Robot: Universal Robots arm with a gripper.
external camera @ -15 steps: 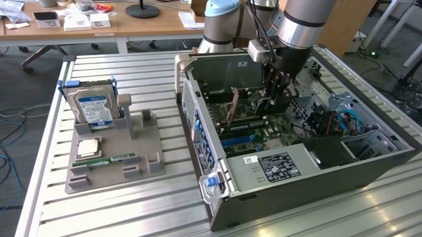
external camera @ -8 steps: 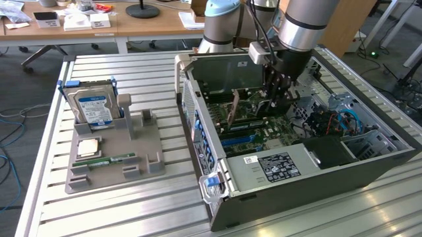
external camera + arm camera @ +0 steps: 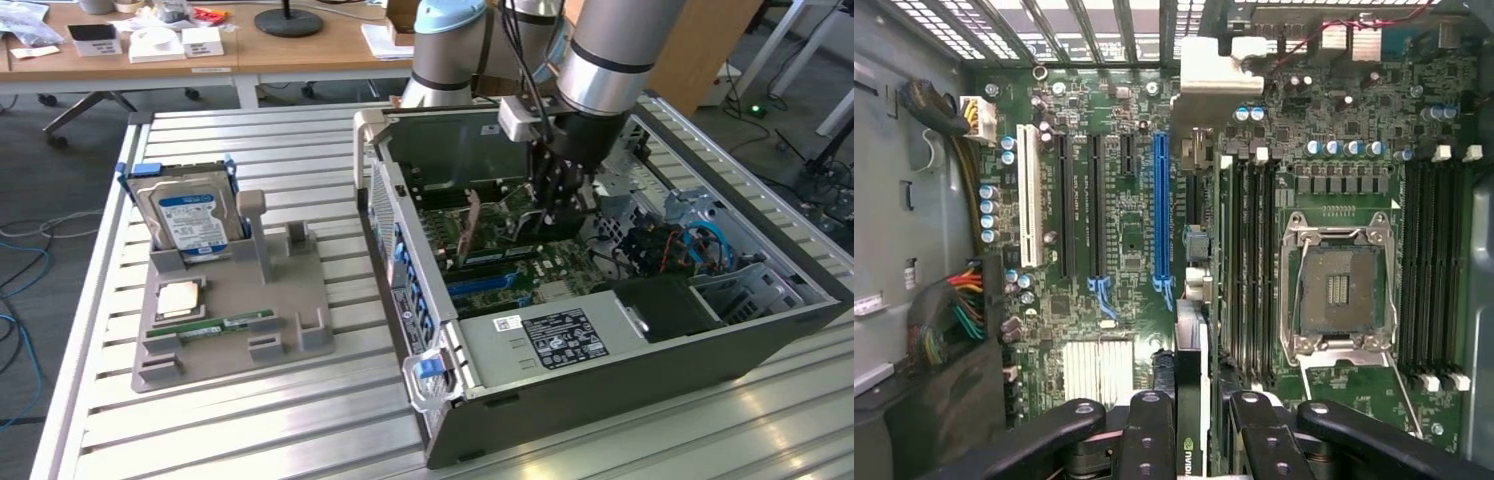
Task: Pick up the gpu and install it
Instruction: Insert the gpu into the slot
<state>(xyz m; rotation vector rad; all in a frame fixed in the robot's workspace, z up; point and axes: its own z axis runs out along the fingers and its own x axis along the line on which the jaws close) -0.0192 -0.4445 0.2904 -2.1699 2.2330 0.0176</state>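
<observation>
Note: your gripper [image 3: 1200, 402] is clamped on the gpu [image 3: 1190, 350], held edge-on, long axis parallel to the blue slot [image 3: 1161, 210], just beside that slot toward the CPU socket [image 3: 1341, 290], bracket end away from your grip.

A robotics lab, by the look of it.
Ribbed metal table [image 3: 267, 420], grey robot arm [image 3: 607, 50], cluttered wooden desks [image 3: 320, 50], loose blue cables [image 3: 16, 275] across the floor [image 3: 67, 175].

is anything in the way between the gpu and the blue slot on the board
Nothing visible does. The gpu, held edge-on in the gripper, hangs over the board just beside the long blue slot, and no cable or card crosses that slot.
</observation>
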